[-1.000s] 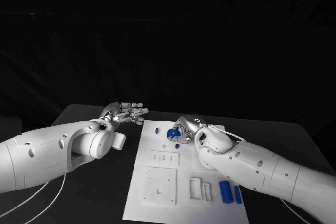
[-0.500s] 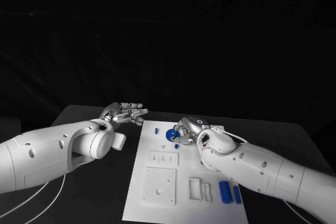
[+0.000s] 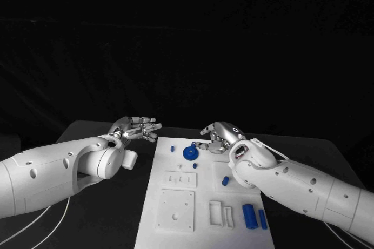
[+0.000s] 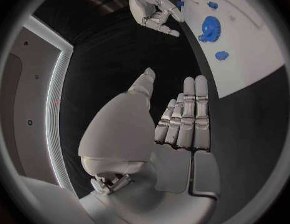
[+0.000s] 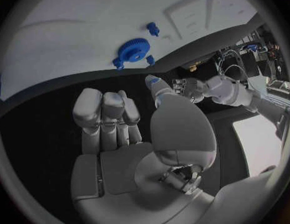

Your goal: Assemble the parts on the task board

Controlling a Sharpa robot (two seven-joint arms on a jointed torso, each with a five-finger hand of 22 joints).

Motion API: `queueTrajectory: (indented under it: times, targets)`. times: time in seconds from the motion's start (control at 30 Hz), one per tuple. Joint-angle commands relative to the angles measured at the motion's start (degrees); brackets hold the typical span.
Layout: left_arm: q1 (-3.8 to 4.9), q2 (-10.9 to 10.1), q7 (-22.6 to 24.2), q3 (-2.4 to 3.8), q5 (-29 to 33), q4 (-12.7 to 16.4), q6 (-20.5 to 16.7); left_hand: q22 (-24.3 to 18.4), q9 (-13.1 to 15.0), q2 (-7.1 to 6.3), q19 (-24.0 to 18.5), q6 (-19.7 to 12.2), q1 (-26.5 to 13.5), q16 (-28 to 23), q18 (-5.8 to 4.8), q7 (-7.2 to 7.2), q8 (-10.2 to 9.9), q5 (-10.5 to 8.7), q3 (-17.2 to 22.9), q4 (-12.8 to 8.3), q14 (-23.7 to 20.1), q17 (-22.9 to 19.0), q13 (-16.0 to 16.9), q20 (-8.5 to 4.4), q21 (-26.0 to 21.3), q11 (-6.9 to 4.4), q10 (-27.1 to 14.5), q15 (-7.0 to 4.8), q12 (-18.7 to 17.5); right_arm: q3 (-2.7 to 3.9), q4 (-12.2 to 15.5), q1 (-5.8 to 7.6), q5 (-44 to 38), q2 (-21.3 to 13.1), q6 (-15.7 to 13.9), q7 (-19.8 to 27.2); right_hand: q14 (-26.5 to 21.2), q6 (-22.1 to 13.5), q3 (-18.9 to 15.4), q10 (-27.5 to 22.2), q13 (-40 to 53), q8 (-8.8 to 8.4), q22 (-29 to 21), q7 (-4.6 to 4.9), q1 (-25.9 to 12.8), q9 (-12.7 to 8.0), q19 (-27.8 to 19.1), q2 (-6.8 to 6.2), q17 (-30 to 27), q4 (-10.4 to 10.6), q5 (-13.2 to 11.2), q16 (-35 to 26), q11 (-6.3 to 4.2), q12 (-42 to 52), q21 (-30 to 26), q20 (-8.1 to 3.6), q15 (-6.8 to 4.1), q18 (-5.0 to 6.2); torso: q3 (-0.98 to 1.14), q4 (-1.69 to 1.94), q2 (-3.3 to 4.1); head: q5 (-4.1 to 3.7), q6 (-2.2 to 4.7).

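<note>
Left robot hand [image 3: 134,127], left of centre in the head view, sits over the dark worktop [image 3: 101,206] just off the task board's [image 3: 245,152] upper left corner; fingers extended and slightly apart, holding nothing, touching nothing. Task board runs from centre to lower centre of the frame, long axis toward the robot. Blue gear [image 3: 190,151] lies flat near the board's far end, a small blue peg [image 3: 172,148] just to its left. Right robot hand [image 3: 220,136], just right of the gear, has fingers loosely curled and apart, nothing held. Two blue cylinders [image 3: 249,216] lie side by side at the board's lower right, long axes along the board.
</note>
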Motion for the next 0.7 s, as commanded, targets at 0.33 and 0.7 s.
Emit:
queueTrajectory:
  times: [0.33,0.7]
  targets:
    - [0.00,-0.48,0.89,-0.07,-0.29,-0.12,1.04,0.11,0.03,0.73,0.31,1.51,-0.16,0.56,0.37,0.31,0.11,-0.33,0.12,-0.89,0.25,0.16,0.03,-0.02,0.25,0.17,2.51,-0.04,-0.01,2.82,5.20,-0.04,14.05,-11.59,5.96,12.47,-0.16,1.87,5.37,0.18,0.59,-0.14,6.81,-0.22,4.38,-0.07,3.75,0.81,0.72,-8.54,-1.16,0.20,0.06,0.91,0.43,0.37,0.19,0.63,0.55,-1.30,-0.43,-0.89,0.49]
    - [-0.35,-0.80,1.16,-0.11,-0.26,-0.23,1.63,0.25,0.07,1.43,0.18,2.39,-0.99,0.68,0.36,0.36,0.15,-0.43,-0.08,-2.23,0.39,0.22,0.05,-0.03,0.45,0.21,3.35,-0.07,0.02,3.21,1.10,-0.43,19.35,-17.02,12.41,21.16,-0.12,1.64,-1.59,0.10,0.78,-0.09,7.09,-0.11,5.61,-0.02,3.66,3.94,1.97,-12.89,-5.59,0.70,0.27,0.91,1.08,0.49,0.41,0.30,1.18,-1.54,-0.38,-1.13,0.33]
